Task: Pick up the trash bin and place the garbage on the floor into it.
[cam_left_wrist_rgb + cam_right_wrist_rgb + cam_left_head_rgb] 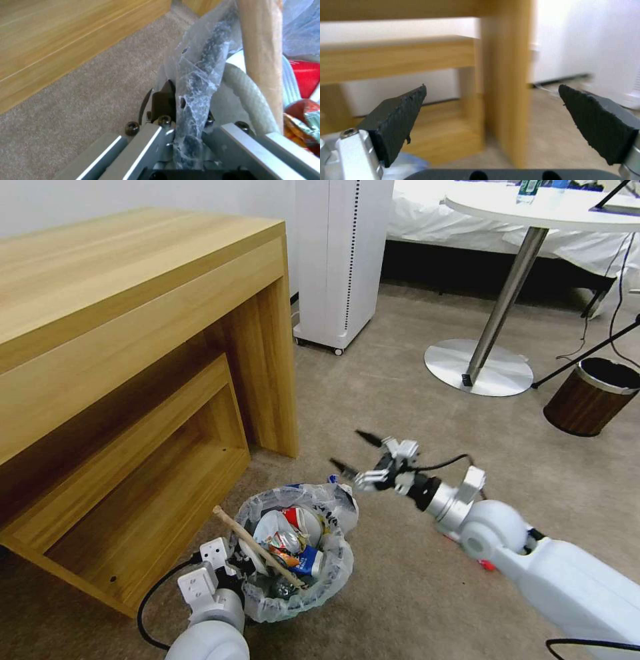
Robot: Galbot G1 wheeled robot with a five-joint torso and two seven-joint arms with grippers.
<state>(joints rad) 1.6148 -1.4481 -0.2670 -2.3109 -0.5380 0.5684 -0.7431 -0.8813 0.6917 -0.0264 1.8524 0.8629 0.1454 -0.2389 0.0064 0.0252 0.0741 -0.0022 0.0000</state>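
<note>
Carpet; trash bin (293, 553) holding garbage (290, 543)

Two bins stand on the carpet: one small round trash bin (293, 580) lined with a translucent bag, and one brown wood-grain bin (590, 397) with a chrome rim. Inside the lined bin, one wooden stick (257, 547) can be counted, one red paper cup (297, 515), and one blue-white carton (310, 561); the remaining wrappers and tissue are too jumbled to count. Two robot hands are present, the left hand (230, 570) and the right hand (357, 453). There is one wooden desk (133, 347), one round white table (533, 210) bearing two bottles (530, 188), and one white appliance (340, 260).
</note>
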